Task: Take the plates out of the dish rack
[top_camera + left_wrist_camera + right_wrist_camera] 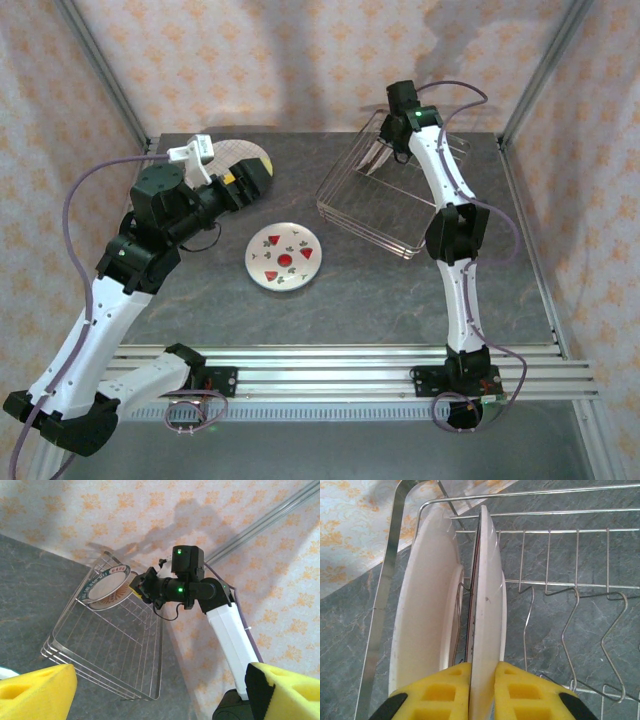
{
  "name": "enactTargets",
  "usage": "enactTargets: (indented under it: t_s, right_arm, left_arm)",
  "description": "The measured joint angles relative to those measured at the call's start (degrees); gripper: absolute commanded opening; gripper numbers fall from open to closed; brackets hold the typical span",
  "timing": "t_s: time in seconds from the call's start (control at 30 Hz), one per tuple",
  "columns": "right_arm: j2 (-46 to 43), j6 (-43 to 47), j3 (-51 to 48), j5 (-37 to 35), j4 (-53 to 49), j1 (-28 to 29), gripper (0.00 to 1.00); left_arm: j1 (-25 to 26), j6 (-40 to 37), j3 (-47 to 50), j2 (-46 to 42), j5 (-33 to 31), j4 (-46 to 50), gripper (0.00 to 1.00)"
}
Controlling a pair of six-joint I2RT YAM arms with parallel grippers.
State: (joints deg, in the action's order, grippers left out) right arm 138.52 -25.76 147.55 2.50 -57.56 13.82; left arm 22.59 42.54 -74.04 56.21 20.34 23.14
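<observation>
On the grey table (380,300), the right arm (445,190) stretches to the far rack (370,215), right gripper (482,672) pinching a plate (487,595); left gripper (162,692) gapes wide.

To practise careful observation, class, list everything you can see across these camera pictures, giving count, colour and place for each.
dish rack: one, silvery wire, far right of the table
gripped plate: one, white, upright on edge in the rack
neighbouring plate: one, white, upright beside it, nearest the rack's wall
red-patterned plate: one, white with red shapes, flat at mid-table
half-hidden plate: one, pale with thin criss-cross lines, flat at far left, partly under the left arm
table: one, dark grey
left gripper: one, yellow pads, open, over the half-hidden plate
right gripper: one, yellow pads, closed on the gripped plate's rim
</observation>
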Motion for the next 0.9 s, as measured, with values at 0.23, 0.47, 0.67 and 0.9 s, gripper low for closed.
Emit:
enactTargets:
  t_s: [0.23,0.47,0.67,0.9]
  right_arm:
    - [0.00,-1.01,0.92,-1.68,-1.90,0.37,0.10]
    - [-0.04,-1.75,1.42,-3.15,-2.99,0.74,0.09]
    - [-0.26,-2.56,2.12,-4.09,-4.07,1.03,0.09]
    - [-1.97,-2.95,2.47,-4.90,-5.44,1.14,0.09]
  left_arm:
    - [0.00,0.07,0.28,-0.37,0.00,-0.15,0.88]
    - [0.04,0.61,0.28,-0.37,0.02,-0.24,0.87]
    - [0.31,0.70,0.37,-0.37,0.04,-0.26,0.88]
    - [0.31,0.90,0.37,-0.37,0.04,-0.28,0.88]
